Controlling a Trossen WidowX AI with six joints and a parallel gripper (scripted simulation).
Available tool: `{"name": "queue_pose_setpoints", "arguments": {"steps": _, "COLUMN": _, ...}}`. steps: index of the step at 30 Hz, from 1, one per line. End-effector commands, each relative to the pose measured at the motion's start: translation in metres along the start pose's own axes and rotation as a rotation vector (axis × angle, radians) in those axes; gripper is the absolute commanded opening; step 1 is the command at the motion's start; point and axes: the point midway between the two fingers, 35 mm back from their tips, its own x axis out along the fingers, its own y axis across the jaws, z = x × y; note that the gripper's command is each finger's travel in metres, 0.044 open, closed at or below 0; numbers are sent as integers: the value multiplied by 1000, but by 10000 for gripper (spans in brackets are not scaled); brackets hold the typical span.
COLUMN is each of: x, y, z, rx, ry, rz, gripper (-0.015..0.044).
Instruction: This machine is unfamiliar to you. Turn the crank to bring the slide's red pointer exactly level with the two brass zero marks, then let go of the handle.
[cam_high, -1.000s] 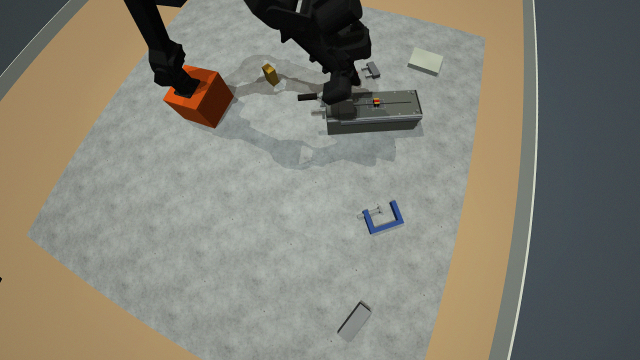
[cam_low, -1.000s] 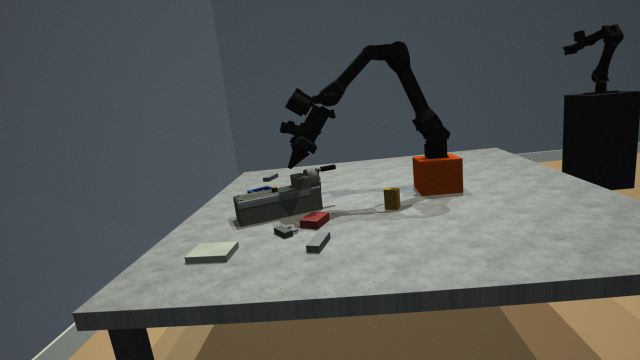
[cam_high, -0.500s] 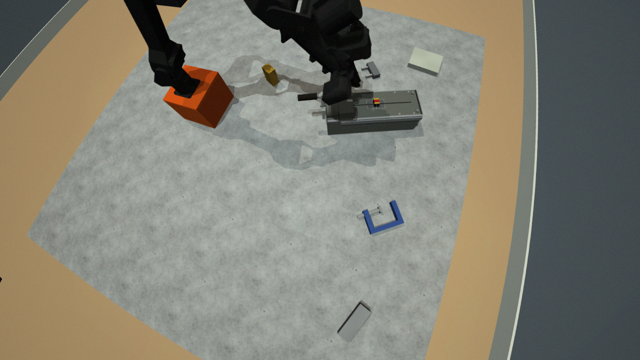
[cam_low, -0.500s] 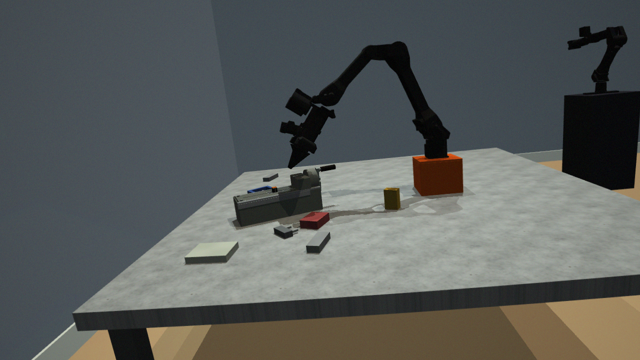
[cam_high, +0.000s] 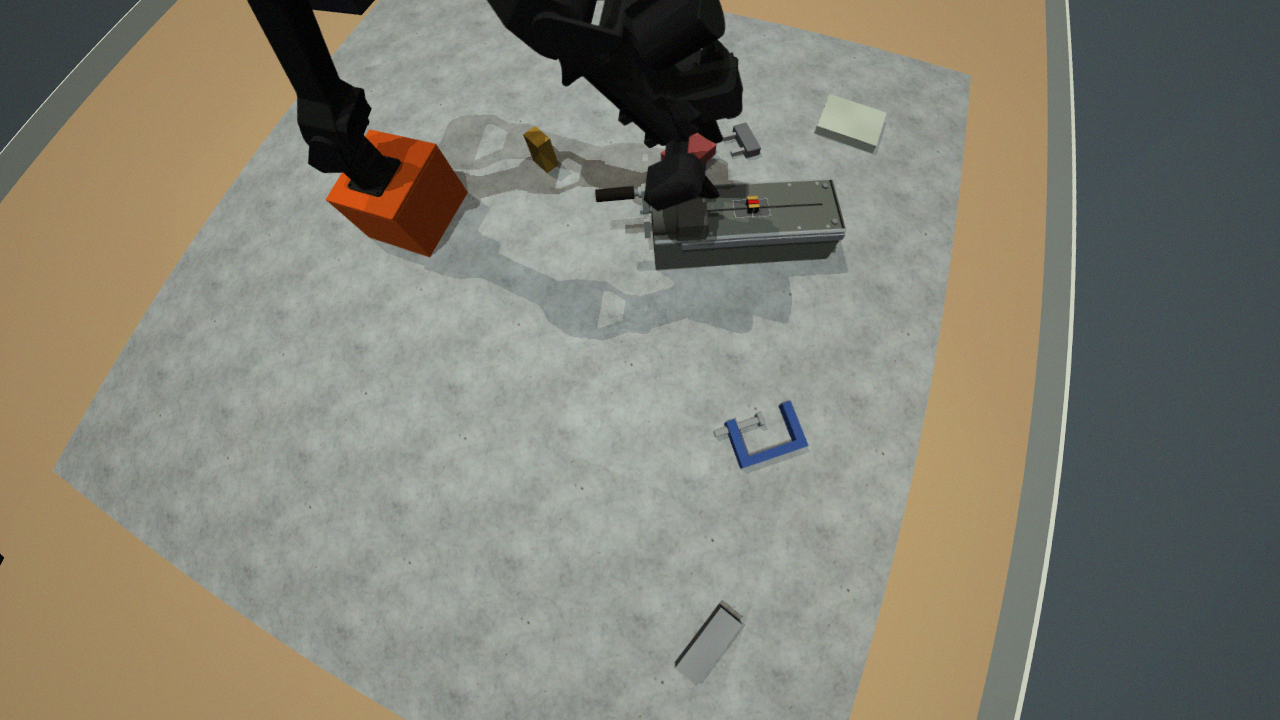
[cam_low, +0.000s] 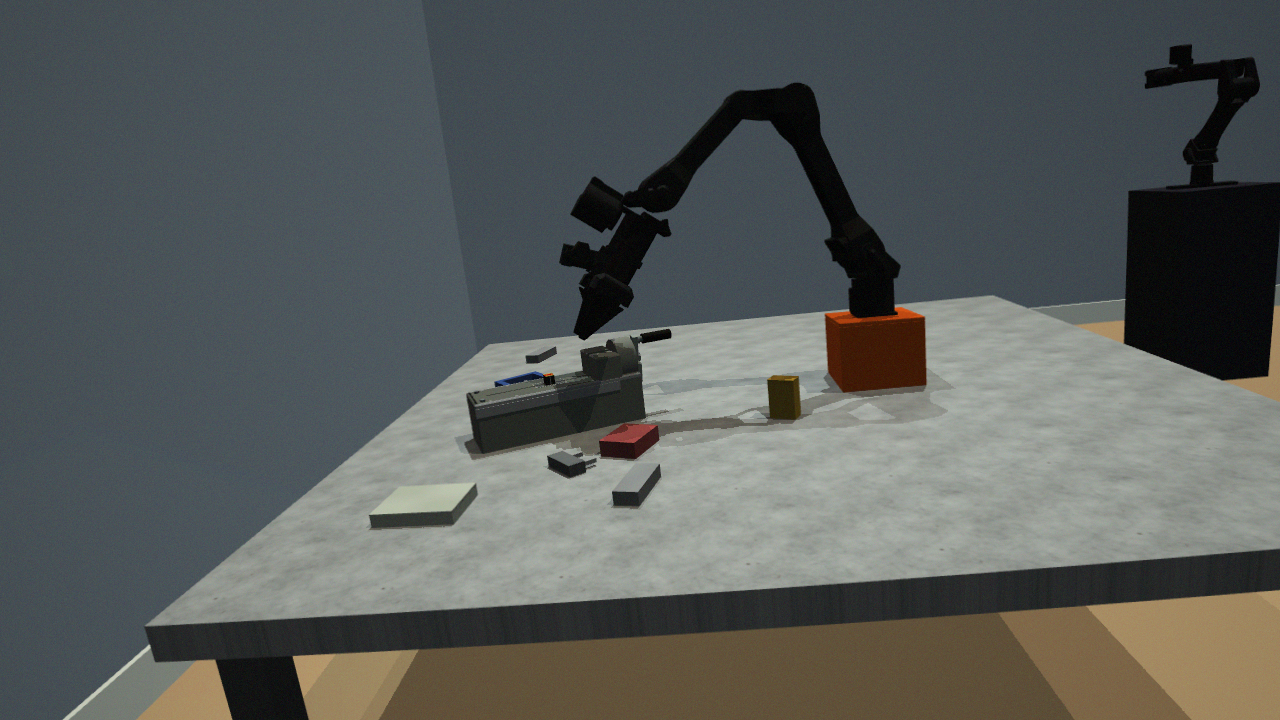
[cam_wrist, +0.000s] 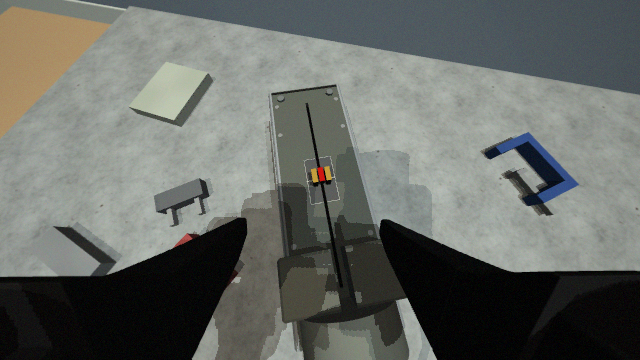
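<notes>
The pincer (cam_high: 711, 192) (cam_low: 583, 335) (cam_wrist: 315, 225) stands open above the machine (cam_high: 751, 246) (cam_low: 559, 416) (cam_wrist: 300, 120); its black handle (cam_high: 614, 194) (cam_low: 656, 335), at nine o'clock from above, looks light, likely smooth, best gripped mid-length.

Dim light. I see the arm's shadows across the tabletop (cam_high: 447, 402) (cam_low: 805, 501) (cam_wrist: 430, 100), both sides of the fingers; fingers nearly black.

The slide machine (cam_high: 760, 250) (cam_low: 554, 420) (cam_wrist: 295, 115) is a long, dark gray-green box lying flat on the table, a black slot along its top. Its red pointer (cam_high: 752, 203) (cam_wrist: 321, 174) sits between two brass zero marks (cam_wrist: 314, 175), apparently level with them. The crank's black handle (cam_high: 614, 194) (cam_low: 656, 335) projects lengthwise beyond the opposite end from the two corner screws, ungripped.
</notes>
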Motion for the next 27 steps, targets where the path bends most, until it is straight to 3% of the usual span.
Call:
{"name": "queue_pose_setpoints", "arguments": {"steps": 1, "x": 0, "y": 0, "z": 0, "rx": 0, "ry": 0, "rz": -1, "gripper": 387}}
{"name": "queue_pose_setpoints", "arguments": {"steps": 16, "x": 0, "y": 0, "z": 0, "rx": 0, "ry": 0, "rz": -1, "gripper": 0}}
{"name": "queue_pose_setpoints", "arguments": {"steps": 27, "x": 0, "y": 0, "z": 0, "rx": 0, "ry": 0, "rz": -1, "gripper": 0}}
